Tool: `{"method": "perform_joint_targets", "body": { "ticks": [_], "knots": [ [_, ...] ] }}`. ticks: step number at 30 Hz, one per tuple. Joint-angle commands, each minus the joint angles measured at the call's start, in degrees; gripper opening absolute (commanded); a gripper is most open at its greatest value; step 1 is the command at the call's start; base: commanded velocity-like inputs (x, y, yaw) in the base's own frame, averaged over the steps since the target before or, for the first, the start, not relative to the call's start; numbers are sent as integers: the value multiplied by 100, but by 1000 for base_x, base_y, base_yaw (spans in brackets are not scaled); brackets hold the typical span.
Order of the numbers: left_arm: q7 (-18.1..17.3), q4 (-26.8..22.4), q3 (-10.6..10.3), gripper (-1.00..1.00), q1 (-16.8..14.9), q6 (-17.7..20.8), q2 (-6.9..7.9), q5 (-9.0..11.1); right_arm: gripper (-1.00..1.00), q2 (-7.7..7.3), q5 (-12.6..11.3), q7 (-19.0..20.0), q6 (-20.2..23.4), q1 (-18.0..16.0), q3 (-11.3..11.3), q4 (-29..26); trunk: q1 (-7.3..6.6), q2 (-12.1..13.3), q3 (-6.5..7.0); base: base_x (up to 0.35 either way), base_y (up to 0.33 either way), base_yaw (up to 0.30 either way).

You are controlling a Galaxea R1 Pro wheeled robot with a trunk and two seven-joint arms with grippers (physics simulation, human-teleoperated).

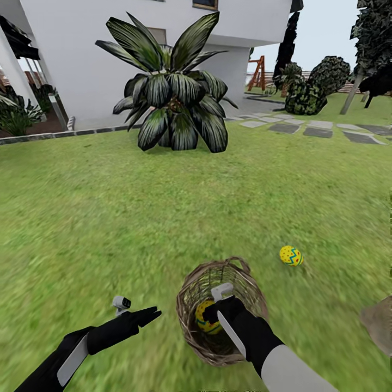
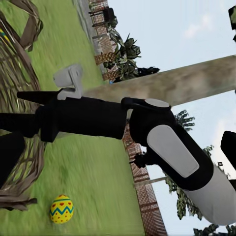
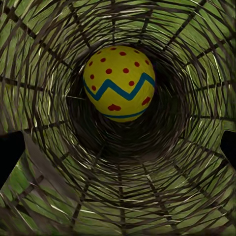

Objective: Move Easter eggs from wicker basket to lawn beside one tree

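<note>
The wicker basket (image 1: 239, 283) stands upright on the lawn (image 1: 109, 218) just in front of me. One yellow Easter egg (image 1: 202, 322) with a blue zigzag and red dots rests deep inside it (image 3: 119, 82). My right gripper (image 1: 213, 314) reaches into the basket's mouth, open, its fingers apart and short of the egg. A second egg (image 1: 291, 255) lies on the grass to the right beyond the basket (image 2: 61, 209). My left gripper (image 1: 151, 314) hovers open over the grass left of the basket. A grey-beige tree trunk (image 2: 187, 81) stands close by on the right (image 1: 381, 324).
A big palm-like plant (image 1: 174, 98) stands ahead before the white house (image 1: 81, 54). Grey stepping stones (image 1: 316, 130), dark shrubs (image 1: 316, 84) and a wooden playset (image 1: 257, 73) lie at the far right. A brown fence (image 2: 142, 191) shows behind the tree.
</note>
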Motion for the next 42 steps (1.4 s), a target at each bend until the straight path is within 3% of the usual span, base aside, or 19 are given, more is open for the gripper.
{"method": "perform_joint_targets", "body": {
  "ticks": [1, 21, 42],
  "knots": [
    [-3, -1, -28, 100, -3, 60, 8, 50, 100, -3, -59, -52, 15, -5, 22, -4, -1, -2, -12, 1, -1, -179],
    [-27, -1, -26, 100, -3, 60, 9, 73, 100, 5, -63, -59, 10, -5, 29, 7, -1, -2, -145, 0, 0, -47],
    [-73, -7, -20, 100, -4, 68, 46, 89, 100, 5, -68, -26, -33, -5, 26, -12, 460, -844, -708, 0, 0, 0]
  ]
}}
